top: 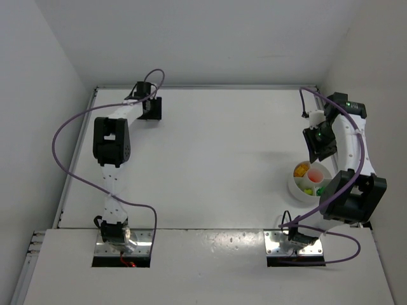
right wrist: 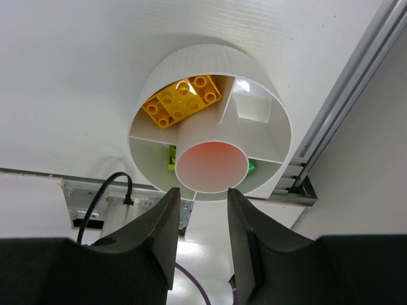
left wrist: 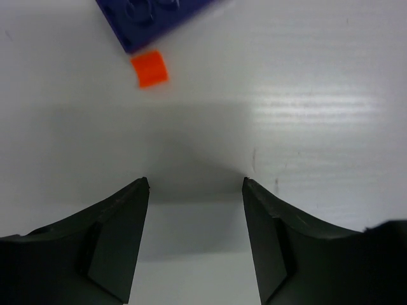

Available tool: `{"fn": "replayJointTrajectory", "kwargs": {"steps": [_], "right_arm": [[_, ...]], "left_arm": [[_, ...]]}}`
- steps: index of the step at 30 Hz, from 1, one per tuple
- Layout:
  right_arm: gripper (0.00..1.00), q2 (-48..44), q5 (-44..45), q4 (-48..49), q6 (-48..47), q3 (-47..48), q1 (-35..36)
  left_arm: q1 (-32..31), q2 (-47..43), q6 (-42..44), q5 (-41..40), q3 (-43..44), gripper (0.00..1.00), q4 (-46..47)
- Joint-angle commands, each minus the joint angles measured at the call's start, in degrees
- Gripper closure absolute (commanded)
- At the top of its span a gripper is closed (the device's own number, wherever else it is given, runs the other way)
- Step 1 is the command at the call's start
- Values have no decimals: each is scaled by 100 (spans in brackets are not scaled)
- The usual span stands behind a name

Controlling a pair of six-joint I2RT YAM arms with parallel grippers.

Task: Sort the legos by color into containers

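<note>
white walls close in a white table [top: 222, 140], with both arms reaching away from their bases at the near edge. the left gripper [top: 149, 105] is out at the far left corner of the table. from its wrist camera the left gripper [left wrist: 196, 184] has its two dark fingers [left wrist: 114, 235] spread wide with only bare table between them. ahead of the fingertips and a little to the left lies a small orange lego [left wrist: 150, 68], flat on the surface and well apart from both fingers. just beyond it, almost touching, is the corner of a dark blue lego [left wrist: 152, 19] that runs out of the top of the view.

the round white dish [top: 294, 185] sits near the right edge of the table, and the right gripper [top: 316, 145] hangs just past its far side. in the right wrist view the right gripper [right wrist: 202, 194] has its fingers [right wrist: 159, 235] set a narrow gap apart, well above the dish's rim [right wrist: 191, 60]; they do not touch it, and nothing is pinched between them. a yellow lego [right wrist: 184, 100] lies in one compartment, green pieces [right wrist: 172, 157] show in the compartments either side of the middle cup [right wrist: 212, 166], which glows reddish orange inside.
</note>
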Motion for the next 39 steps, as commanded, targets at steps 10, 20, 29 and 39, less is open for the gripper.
{"fn": "replayJointTrajectory", "kwargs": {"steps": [10,20,29,39], "right_arm": [[64,-56,-111,-23,62,198,-31],[64,-3,-163,-23,62,146,-31],[64,-3,-216,-23,62,145,-31],[64,-3,-269,-23,62,145,-31]], "left_arm": [[-25,1422,-432,-286,1771,35,-304],[89,1607,-572,-347,1825,40,-356],[142,1607,-695,-462,1825,50,-409],[195,1827,-1082,-831,2000,51,-514]]}}
